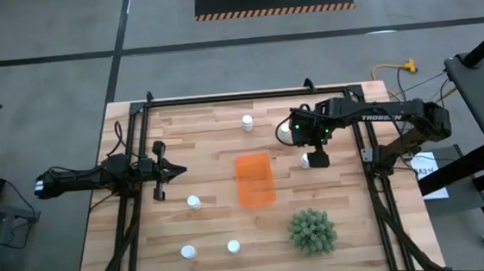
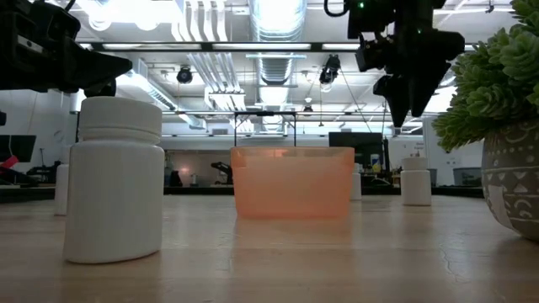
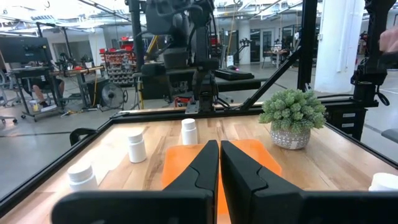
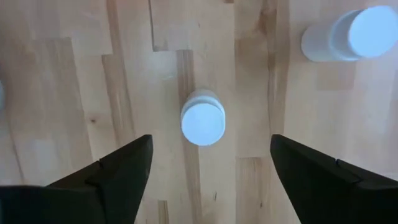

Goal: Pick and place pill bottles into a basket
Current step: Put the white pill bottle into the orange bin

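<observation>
The orange basket (image 1: 254, 179) sits at the table's middle, its base on the wood. Small white pill bottles stand upright around it: one far (image 1: 247, 122), one to its left (image 1: 194, 202), two near the front edge (image 1: 188, 252) (image 1: 233, 247). My right gripper (image 1: 317, 157) hangs open, pointing down, above another bottle (image 4: 203, 122) just right of the basket; its fingers are still well above the bottle's top. In the low view the gripper (image 2: 407, 114) is still clear above that bottle (image 2: 415, 181). My left gripper (image 1: 171, 169) waits shut and level at the left.
A green spiky plant (image 1: 311, 231) in a patterned pot stands near the front right of the table. One more bottle (image 4: 348, 34) stands close to the one under my right gripper. A black frame (image 1: 247, 94) runs along the table's far and side edges.
</observation>
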Tool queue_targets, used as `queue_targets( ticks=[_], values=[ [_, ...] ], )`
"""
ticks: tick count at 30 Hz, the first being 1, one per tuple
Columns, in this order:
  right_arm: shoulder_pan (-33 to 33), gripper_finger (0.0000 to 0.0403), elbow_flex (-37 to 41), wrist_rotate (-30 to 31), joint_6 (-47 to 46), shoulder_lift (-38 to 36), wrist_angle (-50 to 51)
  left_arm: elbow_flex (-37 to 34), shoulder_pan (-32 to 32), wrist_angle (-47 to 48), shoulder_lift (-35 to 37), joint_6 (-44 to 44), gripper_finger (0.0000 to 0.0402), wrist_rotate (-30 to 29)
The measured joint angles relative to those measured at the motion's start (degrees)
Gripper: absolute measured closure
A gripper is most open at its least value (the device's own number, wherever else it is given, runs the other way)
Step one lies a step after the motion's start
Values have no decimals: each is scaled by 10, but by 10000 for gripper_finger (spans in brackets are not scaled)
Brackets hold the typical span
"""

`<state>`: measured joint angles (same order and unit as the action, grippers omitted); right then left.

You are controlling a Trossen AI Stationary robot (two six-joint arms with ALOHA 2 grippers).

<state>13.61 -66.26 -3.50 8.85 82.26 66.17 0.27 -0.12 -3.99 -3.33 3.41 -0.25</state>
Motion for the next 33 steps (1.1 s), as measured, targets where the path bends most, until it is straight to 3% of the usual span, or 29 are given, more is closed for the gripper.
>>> queue_targets(
  ticks=[15, 33],
  values=[
    [0, 98, 97, -30, 5, 0, -104, 0, 0, 0, 0, 0, 401, 0],
    [0, 108, 134, -30, 6, 0, -162, 0, 0, 0, 0, 0, 401, 0]
  ],
)
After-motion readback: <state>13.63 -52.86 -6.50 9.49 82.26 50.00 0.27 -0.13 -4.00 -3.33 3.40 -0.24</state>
